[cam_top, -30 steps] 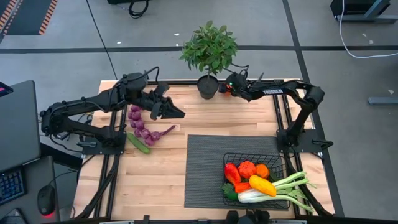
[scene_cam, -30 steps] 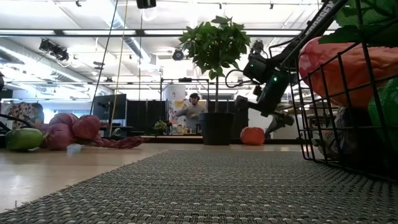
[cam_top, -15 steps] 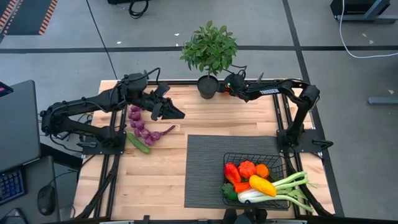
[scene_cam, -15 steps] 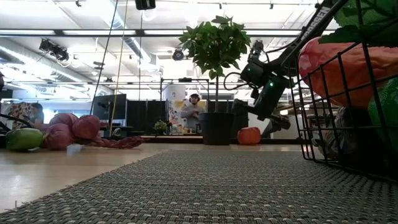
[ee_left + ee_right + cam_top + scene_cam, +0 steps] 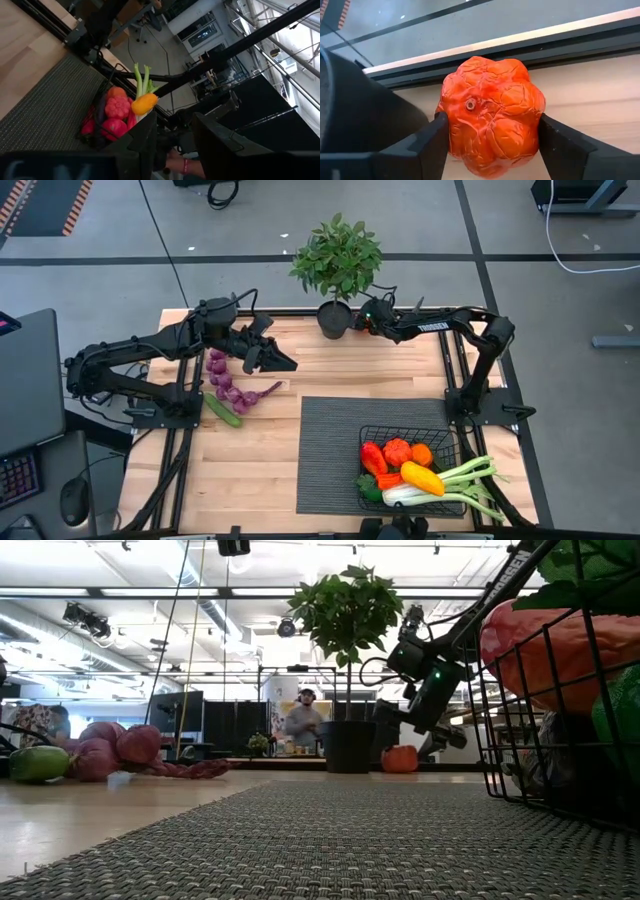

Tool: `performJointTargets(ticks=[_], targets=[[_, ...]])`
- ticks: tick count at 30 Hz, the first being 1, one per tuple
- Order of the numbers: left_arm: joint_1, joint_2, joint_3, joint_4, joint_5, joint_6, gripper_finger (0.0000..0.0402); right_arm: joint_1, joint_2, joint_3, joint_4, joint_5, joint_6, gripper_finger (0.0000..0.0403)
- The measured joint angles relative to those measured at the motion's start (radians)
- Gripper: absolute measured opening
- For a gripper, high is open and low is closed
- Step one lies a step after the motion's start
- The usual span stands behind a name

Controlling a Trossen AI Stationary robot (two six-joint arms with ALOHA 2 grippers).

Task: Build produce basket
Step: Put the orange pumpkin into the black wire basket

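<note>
The basket (image 5: 411, 470) on the mat's (image 5: 340, 445) near right corner holds peppers and a leek, while the right gripper (image 5: 490, 145), now beside the plant pot (image 5: 335, 319), closes around an orange pumpkin (image 5: 491, 116); left gripper (image 5: 283, 361) unclear.

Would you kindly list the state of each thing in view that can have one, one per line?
basket: upright on the mat, part filled with produce
orange pumpkin: on the table beside the plant pot, between the right gripper's fingers
right gripper: around the pumpkin, fingers against its sides
left gripper: open, empty, above the table
red onions: loose on the table, outside the basket
cucumber: lying flat on the table
potted plant: upright
</note>
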Motion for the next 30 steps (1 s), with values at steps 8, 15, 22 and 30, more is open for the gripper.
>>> performJointTargets(ticks=[8, 15, 22, 30], targets=[[0.0, 0.0, 0.0, 0.0, 0.0, 0.005, 0.0133, 0.003, -0.068, -0.002, -0.103, -0.12, 0.0, 0.0265], [0.007, 0.0, 0.0, 0.001, 0.0, 0.053, 0.0133, 0.036, -0.258, -0.002, -0.391, -0.233, 0.0, 0.0265], [0.051, 0.0, 0.0, 0.002, -0.018, 0.108, 0.0133, 0.13, -0.524, -0.002, -0.569, -0.453, 0.055, 0.0265], [0.104, 0.0, 0.0, -0.106, -0.028, 0.226, 0.0133, 0.352, -0.795, -0.002, -0.609, -0.628, 0.173, 0.0265]])
